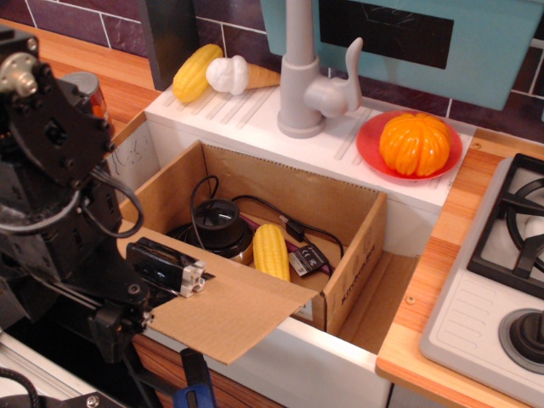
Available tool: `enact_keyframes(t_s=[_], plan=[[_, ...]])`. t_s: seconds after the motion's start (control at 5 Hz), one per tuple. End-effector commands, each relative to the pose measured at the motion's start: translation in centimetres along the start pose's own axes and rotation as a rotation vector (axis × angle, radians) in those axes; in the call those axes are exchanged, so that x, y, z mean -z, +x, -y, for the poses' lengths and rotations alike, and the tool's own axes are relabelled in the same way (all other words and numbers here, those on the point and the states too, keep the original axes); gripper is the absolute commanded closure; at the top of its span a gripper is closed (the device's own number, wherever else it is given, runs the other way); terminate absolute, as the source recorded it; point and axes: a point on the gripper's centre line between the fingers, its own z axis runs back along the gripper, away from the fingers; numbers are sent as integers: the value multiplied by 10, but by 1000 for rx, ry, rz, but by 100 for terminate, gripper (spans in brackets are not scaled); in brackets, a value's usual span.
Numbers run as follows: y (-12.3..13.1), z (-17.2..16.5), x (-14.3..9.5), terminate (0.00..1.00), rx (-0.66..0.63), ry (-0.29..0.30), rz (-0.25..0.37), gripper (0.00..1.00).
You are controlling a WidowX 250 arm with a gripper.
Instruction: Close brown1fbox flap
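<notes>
The brown1fbox (355, 255) stands open in the white sink (399, 191), with black print on its right wall. Inside it lie a yellow corn cob (271, 251), a round black device (217, 223) and black cables. The near flap (242, 316) is folded outward, roughly level, plain brown face up, reaching over the sink's front rim. My black gripper (189, 279) comes in from the left and lies on the flap's left part near the fold. One finger (161, 263) rests on top of the flap. Whether anything is under the flap is hidden.
A left flap (136, 153) stands upright and a right flap (384, 293) hangs down into the sink. A grey faucet (306, 85) rises behind the box. A corn cob (197, 72), an ice cream cone (238, 75) and a pumpkin on a red plate (414, 143) sit behind. A stove (501, 272) is on the right.
</notes>
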Motion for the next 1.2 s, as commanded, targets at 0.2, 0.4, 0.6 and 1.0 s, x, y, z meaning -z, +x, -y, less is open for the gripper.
enact_keyframes(t_s=[0.2, 0.4, 0.6, 1.0], plan=[[4, 0, 12, 0, -15, -44, -15, 0], [4, -1, 21, 0, -17, -70, 5, 0], [10, -3, 31, 0, -3, -113, 15, 0], [30, -5, 19, 0, 62, -77, 90, 0]])
